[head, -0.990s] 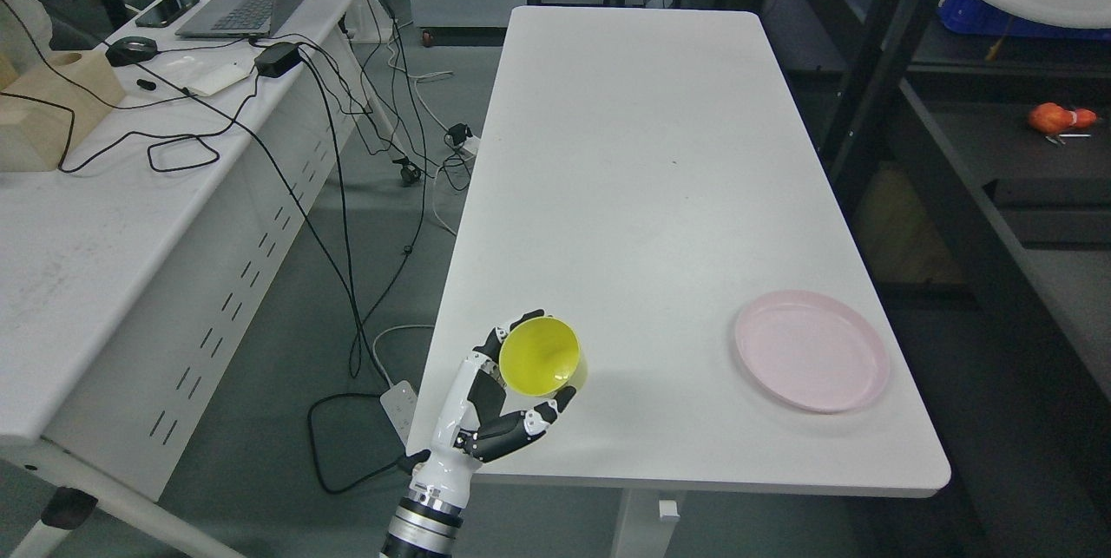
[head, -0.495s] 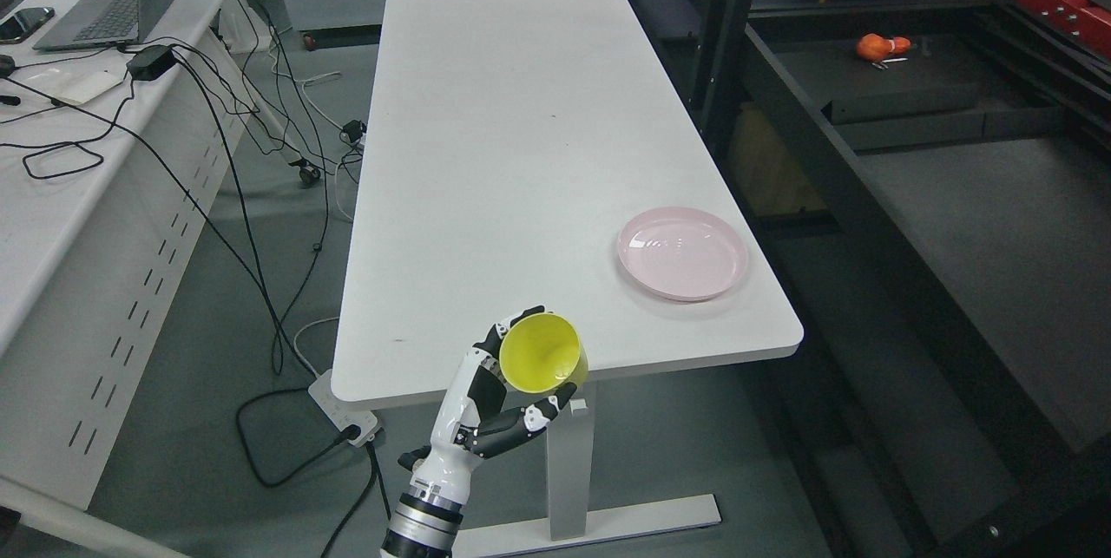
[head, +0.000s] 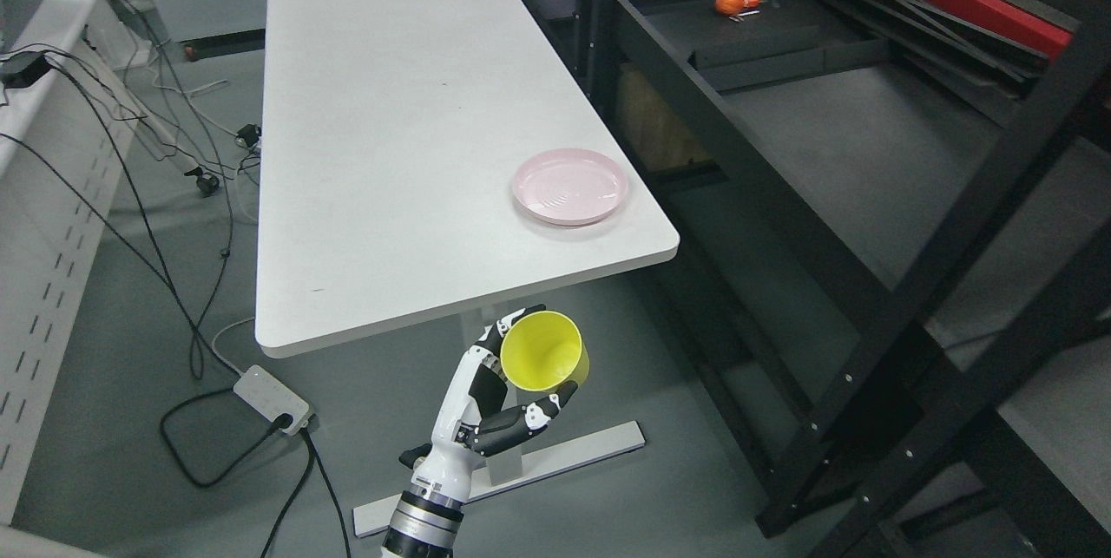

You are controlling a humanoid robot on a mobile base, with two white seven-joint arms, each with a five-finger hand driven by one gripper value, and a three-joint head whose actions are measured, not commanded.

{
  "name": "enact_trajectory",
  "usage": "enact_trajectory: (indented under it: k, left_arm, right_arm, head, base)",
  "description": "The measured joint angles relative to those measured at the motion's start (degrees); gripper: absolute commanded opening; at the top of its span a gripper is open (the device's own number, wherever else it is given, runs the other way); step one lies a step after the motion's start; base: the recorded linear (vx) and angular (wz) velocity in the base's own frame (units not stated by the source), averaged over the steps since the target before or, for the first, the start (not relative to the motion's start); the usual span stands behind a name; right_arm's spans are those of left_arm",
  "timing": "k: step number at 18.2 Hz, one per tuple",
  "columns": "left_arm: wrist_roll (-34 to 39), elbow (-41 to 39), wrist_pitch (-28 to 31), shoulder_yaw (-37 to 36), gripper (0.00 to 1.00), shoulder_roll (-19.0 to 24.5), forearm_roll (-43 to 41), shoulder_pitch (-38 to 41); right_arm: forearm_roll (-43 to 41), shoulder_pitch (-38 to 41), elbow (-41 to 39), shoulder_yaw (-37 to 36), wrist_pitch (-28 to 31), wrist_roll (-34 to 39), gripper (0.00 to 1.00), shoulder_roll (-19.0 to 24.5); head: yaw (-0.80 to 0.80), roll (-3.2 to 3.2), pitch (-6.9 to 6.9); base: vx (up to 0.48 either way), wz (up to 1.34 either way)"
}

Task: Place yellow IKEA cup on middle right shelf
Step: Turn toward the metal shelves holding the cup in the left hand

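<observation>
Yellow cup [head: 544,351] tilted, mouth toward camera, in robot hand [head: 496,402].

A worktop [head: 391,133] runs from near to far at centre left. A plate [head: 569,187] sits on it by the near right corner. Shelves [head: 833,133] stand to the right. In front of the worktop's near edge, the left hand [head: 490,402] holds a cup [head: 544,351] above the floor. A power strip [head: 271,397] lies on the floor, lower left.

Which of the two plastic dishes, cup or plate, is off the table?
The yellow cup, held in the left hand beyond the table's edge; the pink plate sits on the white table.
</observation>
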Motion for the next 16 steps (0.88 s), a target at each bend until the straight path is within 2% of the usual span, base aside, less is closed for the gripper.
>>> enact_trajectory:
  k: [16]
  left_arm:
    - [-0.1,-0.4,0.5,-4.3,0.00,0.0,0.0,-3.9]
  right_arm:
    - [0.0,0.0,0.0,0.0,0.0,0.0,0.99,0.0]
  head:
    - [0.00,0.00,0.00]
  base:
    - [-0.240,-0.62]
